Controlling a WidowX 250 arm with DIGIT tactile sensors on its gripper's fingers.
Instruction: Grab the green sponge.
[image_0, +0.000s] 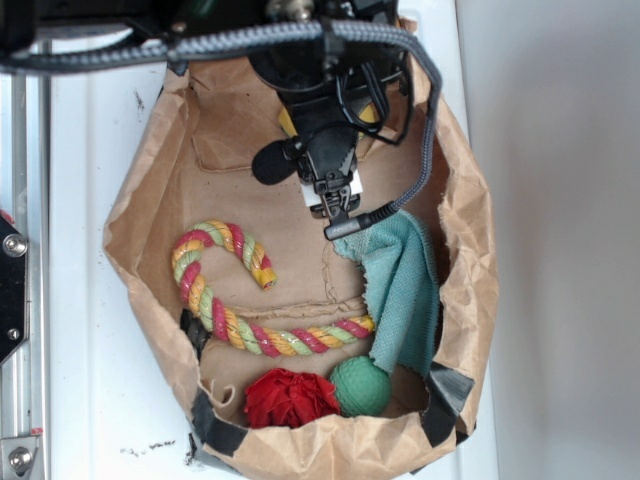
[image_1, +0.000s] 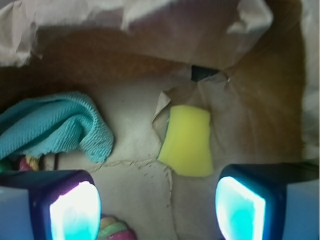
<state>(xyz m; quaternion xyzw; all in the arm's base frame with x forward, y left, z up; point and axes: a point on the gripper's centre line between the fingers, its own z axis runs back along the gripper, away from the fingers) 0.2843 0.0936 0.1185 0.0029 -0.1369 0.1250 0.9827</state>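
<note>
Brown paper bag (image_1: 125, 45) floor, yellow-faced green sponge (image_1: 187, 141) lying flat, gripper (image_1: 157, 202) spread wide, empty.

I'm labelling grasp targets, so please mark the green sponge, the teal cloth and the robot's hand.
green sponge (image_1: 186, 142): wrist view, middle of its yellow face.
teal cloth (image_1: 55, 125): wrist view, middle of the bunched fabric.
hand (image_1: 157, 207): wrist view, open gap midway between the fingertips.

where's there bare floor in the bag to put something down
Bare paper inside the rope toy's curve, and between the teal cloth and the green sponge. Crowded along the near wall: red toy, green ball, cloth. The gripper hangs open above.
</note>
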